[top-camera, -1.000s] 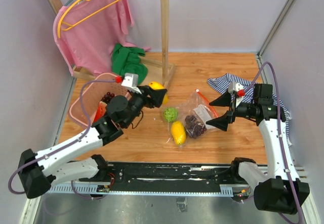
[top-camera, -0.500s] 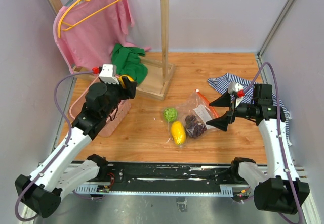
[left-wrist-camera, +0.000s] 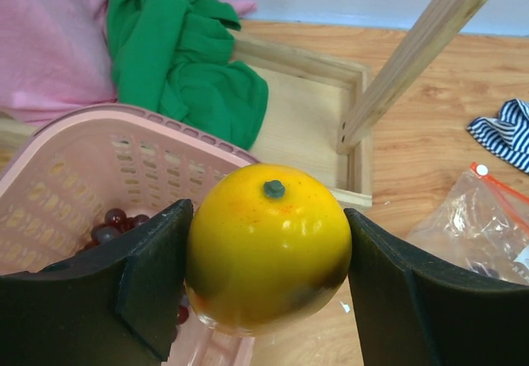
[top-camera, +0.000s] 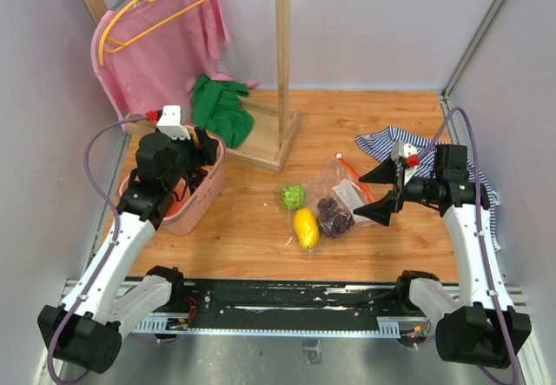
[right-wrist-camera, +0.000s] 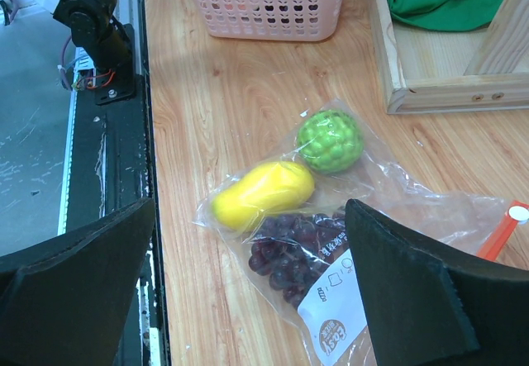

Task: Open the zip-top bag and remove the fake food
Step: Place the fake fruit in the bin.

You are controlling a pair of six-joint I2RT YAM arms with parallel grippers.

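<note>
1. Left arm: the base is at the near left and the links climb away along the left side. The wrist bends down over the basket (top-camera: 198, 195).
2. Right arm: the base is at the near right, the upper link runs up the right side and the elbow is folded. The forearm lies level and aims left at the bag (top-camera: 340, 176).
3. Right pincer (top-camera: 379, 192): the jaws are spread wide with nothing between them. It hangs just right of the bag, clear of it.
4. Bag: clear and crinkled, lying flat mid-table (top-camera: 347, 116). The red zip strip (right-wrist-camera: 500, 230) is at its far right end and a white label (right-wrist-camera: 331, 316) faces up. Whether the zip is parted cannot be told.
5. Inside the bag: a yellow fruit (right-wrist-camera: 263, 194) nearest, dark grapes (right-wrist-camera: 293, 250) beside it and a green ball (right-wrist-camera: 330, 140) behind.
6. Left pincer (left-wrist-camera: 266, 287): both fingers (left-wrist-camera: 149, 275) are closed against the sides of an orange (left-wrist-camera: 269, 238), stem end up. It is held above the basket's right rim.
7. Basket: pink with perforated walls, on the left of the table, with dark red grapes (left-wrist-camera: 111, 221) in the bottom.
8. Striped cloth (top-camera: 391, 142): crumpled at the right, behind the right pincer.
9. Rack base (left-wrist-camera: 306, 126): a wooden tray frame behind the basket, with a post (left-wrist-camera: 413, 52) rising from it.
10. Green cloth (left-wrist-camera: 182, 60): bunched on the rack base.
11. Pink garment (top-camera: 165, 46): at the far left, on a yellow hanger (top-camera: 148, 7).
</note>
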